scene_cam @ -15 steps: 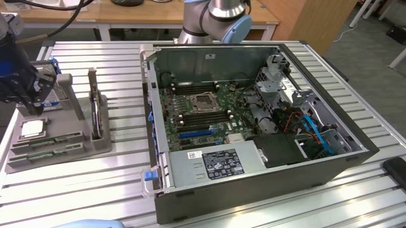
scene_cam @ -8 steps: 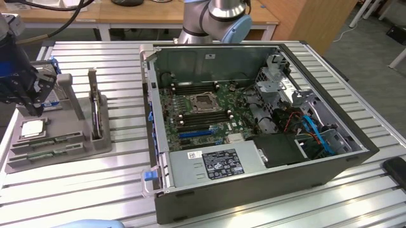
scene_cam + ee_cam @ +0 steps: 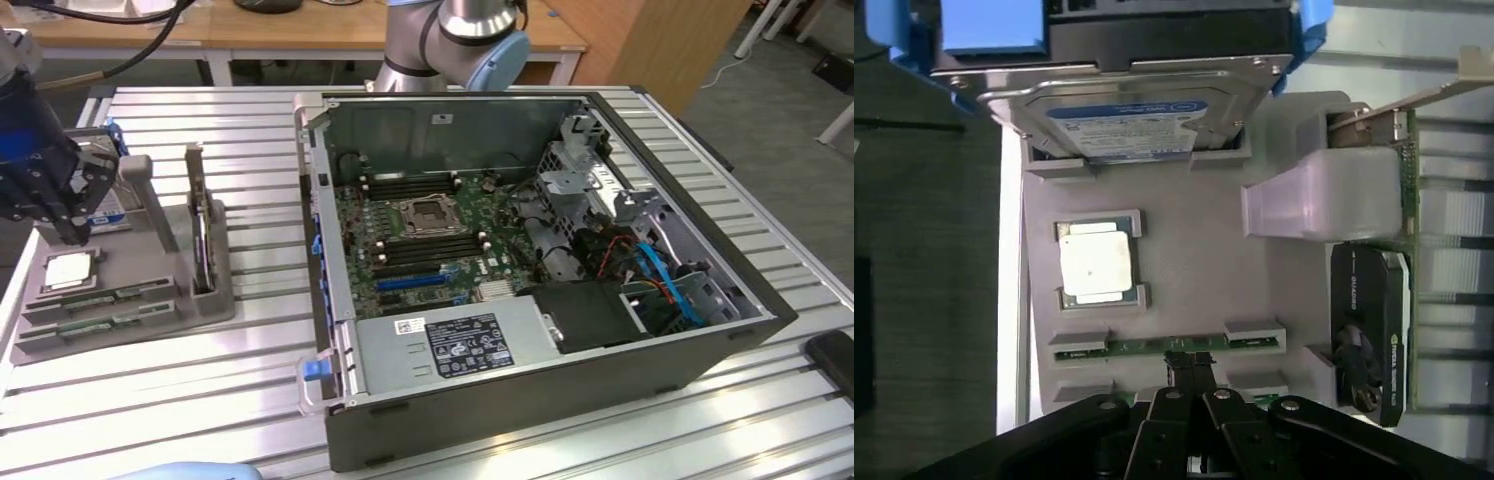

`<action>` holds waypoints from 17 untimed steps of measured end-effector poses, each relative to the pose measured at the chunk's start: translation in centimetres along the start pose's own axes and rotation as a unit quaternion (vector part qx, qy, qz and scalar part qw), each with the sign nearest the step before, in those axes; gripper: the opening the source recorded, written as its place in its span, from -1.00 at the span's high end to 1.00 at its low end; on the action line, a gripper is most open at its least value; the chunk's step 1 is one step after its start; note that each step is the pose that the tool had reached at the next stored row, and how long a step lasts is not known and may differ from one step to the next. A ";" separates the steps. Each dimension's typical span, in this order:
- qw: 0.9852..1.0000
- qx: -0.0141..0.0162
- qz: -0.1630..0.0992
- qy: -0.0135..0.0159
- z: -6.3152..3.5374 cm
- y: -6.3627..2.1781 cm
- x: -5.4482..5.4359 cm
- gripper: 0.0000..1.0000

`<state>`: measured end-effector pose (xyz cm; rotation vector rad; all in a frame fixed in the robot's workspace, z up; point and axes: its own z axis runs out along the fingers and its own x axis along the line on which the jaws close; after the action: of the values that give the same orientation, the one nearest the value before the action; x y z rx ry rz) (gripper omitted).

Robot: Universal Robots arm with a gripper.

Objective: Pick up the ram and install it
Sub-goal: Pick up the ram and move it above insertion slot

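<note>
**Ram in its holder slot, jaws pressed together above it**

In the exterior view the gripper (image 3: 67, 238) hangs at the left edge of the frame, above the grey holder (image 3: 200, 305) that rests on the slatted table (image 3: 200, 400). Its jaws are pressed together and pinch nothing.

The ram (image 3: 107, 298) stands on its long edge in a slot of the holder, at the lower left of the frame. A second green stick (image 3: 100, 324) lies just beside it (the two run parallel). A square processor chip (image 3: 70, 270) sits between the ram and the gripper's tip.

In the wrist view the gripper (image 3: 1189, 368) lines up with the middle of the ram (image 3: 1124, 347); whether they touch cannot be told. Beyond the chip (image 3: 1097, 262) stands the blue-labelled hard drive (image 3: 1134, 110). A dark card (image 3: 1369, 320) stands on edge along the holder's side.

The open computer case (image 3: 441, 125) takes the centre and right of the exterior view.
</note>
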<state>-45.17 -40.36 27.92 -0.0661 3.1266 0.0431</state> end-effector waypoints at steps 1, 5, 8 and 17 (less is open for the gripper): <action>1.000 0.000 -0.009 0.000 0.01 0.00 0.0 0.80; 0.999 -0.001 -0.046 0.001 0.06 0.00 0.0 0.80; 0.997 -0.001 -0.073 0.002 0.11 -0.01 0.0 0.80; 0.988 -0.002 -0.154 0.004 0.25 -0.01 0.0 0.80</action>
<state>-45.17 -40.36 27.66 -0.5481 3.0834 0.0460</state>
